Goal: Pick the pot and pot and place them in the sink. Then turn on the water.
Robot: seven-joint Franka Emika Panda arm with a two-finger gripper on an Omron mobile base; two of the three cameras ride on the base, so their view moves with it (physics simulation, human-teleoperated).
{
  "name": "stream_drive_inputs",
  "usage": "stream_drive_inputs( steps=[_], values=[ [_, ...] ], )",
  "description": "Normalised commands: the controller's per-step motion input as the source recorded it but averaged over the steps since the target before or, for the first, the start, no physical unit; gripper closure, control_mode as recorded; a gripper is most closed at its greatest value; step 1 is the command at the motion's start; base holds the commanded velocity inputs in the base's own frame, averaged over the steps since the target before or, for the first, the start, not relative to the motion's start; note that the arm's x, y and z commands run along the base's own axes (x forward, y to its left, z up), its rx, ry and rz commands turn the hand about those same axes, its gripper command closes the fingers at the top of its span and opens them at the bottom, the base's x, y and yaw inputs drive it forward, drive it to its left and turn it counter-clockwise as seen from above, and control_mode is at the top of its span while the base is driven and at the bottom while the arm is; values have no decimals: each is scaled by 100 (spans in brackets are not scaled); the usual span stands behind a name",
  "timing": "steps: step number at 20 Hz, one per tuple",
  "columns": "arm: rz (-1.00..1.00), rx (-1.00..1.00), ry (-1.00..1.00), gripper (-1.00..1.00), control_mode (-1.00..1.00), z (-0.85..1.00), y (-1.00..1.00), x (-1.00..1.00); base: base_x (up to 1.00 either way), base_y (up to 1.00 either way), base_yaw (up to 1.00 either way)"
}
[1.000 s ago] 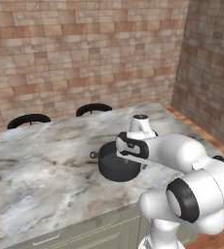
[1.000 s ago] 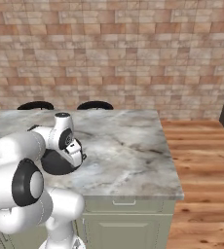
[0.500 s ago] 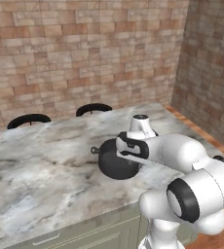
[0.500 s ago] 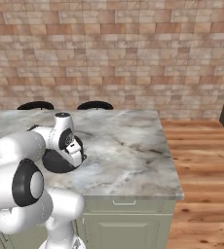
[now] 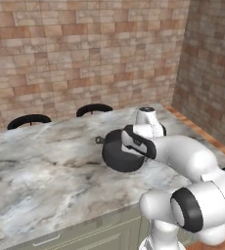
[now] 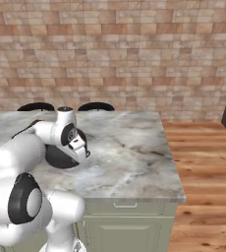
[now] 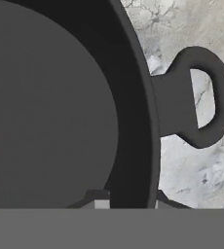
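One wide matte black round pot [image 5: 120, 152] is being lifted off the grey marble counter [image 5: 46, 171].
The jaws are straddling its rim, narrowed onto the wall, its loop handle [image 7: 199, 97] lying just beside them.

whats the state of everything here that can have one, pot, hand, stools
black pot: tilted above the marble counter, lidless, empty inside, being lifted.
hand: fingers closed astride the pot's rim, beside its loop handle.
two black stools: tucked behind the counter's far edge, unoccupied.
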Motion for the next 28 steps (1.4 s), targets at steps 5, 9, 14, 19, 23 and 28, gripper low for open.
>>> stream_drive_inputs(
  steps=[5,9,14,19,23,28],
  values=[
    [24,0,3,100,-100,100,-31,-4,0,0,0],
    [29,-5,22,100,-100,86,-11,-3,0,0,0],
    [32,-8,12,100,-100,58,-2,0,0,0,0],
    [19,-6,-3,100,-100,43,-1,-2,0,0,0],
    [2,0,-15,100,-100,0,-2,-9,0,0,0],
    [0,0,-17,100,-100,0,-5,-4,0,0,0]
  ],
)
